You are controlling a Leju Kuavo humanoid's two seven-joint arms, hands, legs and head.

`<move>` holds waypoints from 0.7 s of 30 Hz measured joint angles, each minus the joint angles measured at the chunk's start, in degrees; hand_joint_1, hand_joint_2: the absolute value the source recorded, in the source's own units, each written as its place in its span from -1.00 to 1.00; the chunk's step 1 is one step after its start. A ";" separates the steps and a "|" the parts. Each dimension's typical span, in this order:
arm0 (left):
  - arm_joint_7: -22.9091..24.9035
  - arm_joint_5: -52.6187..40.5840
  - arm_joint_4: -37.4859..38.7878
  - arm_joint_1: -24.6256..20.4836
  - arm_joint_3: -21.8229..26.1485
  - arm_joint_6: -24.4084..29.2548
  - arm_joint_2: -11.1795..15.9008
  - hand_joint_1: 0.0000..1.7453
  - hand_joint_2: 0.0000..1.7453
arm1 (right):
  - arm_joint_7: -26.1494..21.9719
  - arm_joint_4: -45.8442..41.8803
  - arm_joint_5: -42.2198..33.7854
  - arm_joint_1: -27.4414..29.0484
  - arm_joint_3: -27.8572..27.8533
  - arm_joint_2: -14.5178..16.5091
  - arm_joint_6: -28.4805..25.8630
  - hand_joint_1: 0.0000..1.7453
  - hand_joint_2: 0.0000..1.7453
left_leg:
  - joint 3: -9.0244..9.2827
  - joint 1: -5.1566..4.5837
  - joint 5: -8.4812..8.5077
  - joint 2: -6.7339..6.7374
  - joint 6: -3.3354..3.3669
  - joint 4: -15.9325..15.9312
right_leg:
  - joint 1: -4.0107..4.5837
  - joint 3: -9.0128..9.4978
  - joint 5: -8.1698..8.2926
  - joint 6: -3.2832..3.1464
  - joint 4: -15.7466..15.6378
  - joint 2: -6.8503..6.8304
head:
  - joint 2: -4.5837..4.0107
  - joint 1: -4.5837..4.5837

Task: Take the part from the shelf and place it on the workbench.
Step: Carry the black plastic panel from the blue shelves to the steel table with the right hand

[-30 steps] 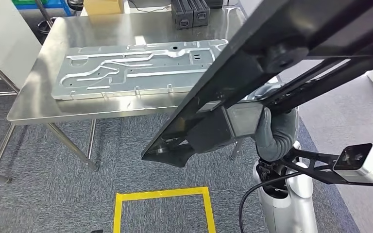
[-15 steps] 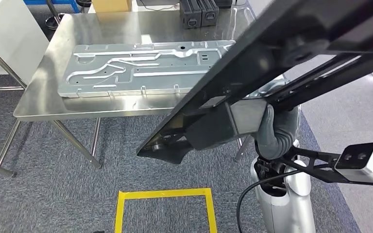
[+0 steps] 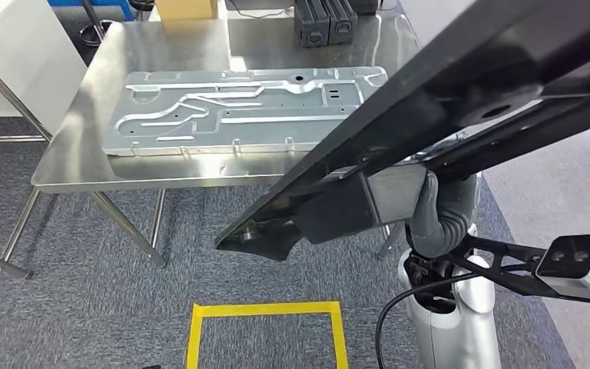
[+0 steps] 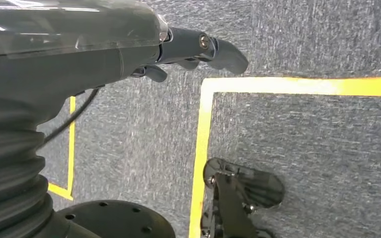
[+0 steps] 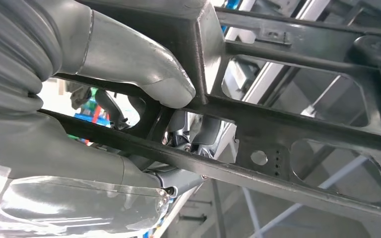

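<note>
- Nearest the robot, on the speckled grey carpet [image 3: 84,307], a square of yellow tape [image 3: 265,310] marks the floor; open carpet lies between it and the table legs.
- At the right side, the right hand [image 3: 430,211] grips the black part [image 3: 445,115]; in the right wrist view the thick grey thumb [image 5: 144,74] presses over one bar of the frame and the darker fingers [image 5: 188,136] curl round from the other side.
- Long and flat, the part is a dark metal frame of bars and cut-out openings, held tilted in the air, its low end over the carpet and its high end out of view at the upper right.
- Low beside the body, the left hand [image 4: 178,49] hangs over the carpet and tape, holding nothing; its fingers are stretched out open.
- Farther off, the stainless workbench [image 3: 69,165] carries a stamped silver panel [image 3: 238,111] with ribbed channels; bare steel shows along the near edge.
- At the far edge stand two black boxes [image 3: 324,21] and a cardboard box [image 3: 187,8].
</note>
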 joint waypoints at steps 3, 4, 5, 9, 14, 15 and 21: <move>0.01 0.01 0.00 -0.03 0.00 0.00 0.09 -1.00 1.00 | -0.06 -0.04 0.05 -0.09 -0.01 0.03 0.01 1.00 1.00 | -0.02 -0.02 -0.92 0.10 -0.90 0.78 | -0.43 0.59 0.19 -0.55 -0.89 -0.08 | 0.00 -0.17; 0.01 0.01 0.00 -0.04 0.00 0.00 0.12 -1.00 1.00 | -0.08 -0.06 0.07 -0.14 -0.01 0.05 0.02 1.00 1.00 | -0.77 0.01 -2.09 0.18 -1.17 2.66 | -0.65 0.91 0.24 -0.80 -1.23 -0.19 | 0.00 -0.35; 0.01 0.01 0.00 -0.02 0.01 0.00 0.14 -1.00 1.00 | -0.08 -0.06 0.08 -0.17 -0.01 0.06 0.02 1.00 1.00 | -2.23 0.18 -3.75 0.27 -1.40 5.80 | -0.70 1.16 0.21 -1.01 -1.38 -0.32 | 0.00 -0.51; 0.02 0.00 0.00 0.19 0.02 0.01 0.14 -1.00 1.00 | -0.07 0.03 0.22 -0.05 -0.01 0.07 0.02 1.00 1.00 | -7.84 0.70 -6.51 0.44 -2.17 16.01 | -0.67 1.43 -0.19 -1.21 -1.26 -0.38 | 0.00 -0.74; 0.01 -0.02 0.02 0.14 0.02 0.11 0.21 -1.00 1.00 | -0.36 0.03 0.66 -0.09 -0.02 0.07 -0.01 1.00 1.00 | -1.21 0.81 0.89 0.61 -1.77 1.05 | -0.53 1.86 -1.23 -0.09 -0.39 -0.22 | 0.01 -0.78; 0.02 -0.02 0.02 0.16 0.02 0.12 0.20 -1.00 1.00 | -0.44 0.03 0.81 -0.09 -0.01 0.07 -0.01 1.00 1.00 | -1.12 0.68 0.63 0.56 -1.49 0.70 | -0.43 1.75 -1.27 0.19 -0.33 -0.22 | 0.00 -0.81; -0.01 -0.02 0.01 0.09 0.02 0.10 0.20 -1.00 1.00 | -0.73 -0.11 1.69 -0.20 0.02 0.06 -0.02 1.00 1.00 | -0.93 0.75 0.99 0.47 0.48 -0.06 | -0.73 -2.21 -5.92 1.60 7.87 -0.14 | 0.01 -0.72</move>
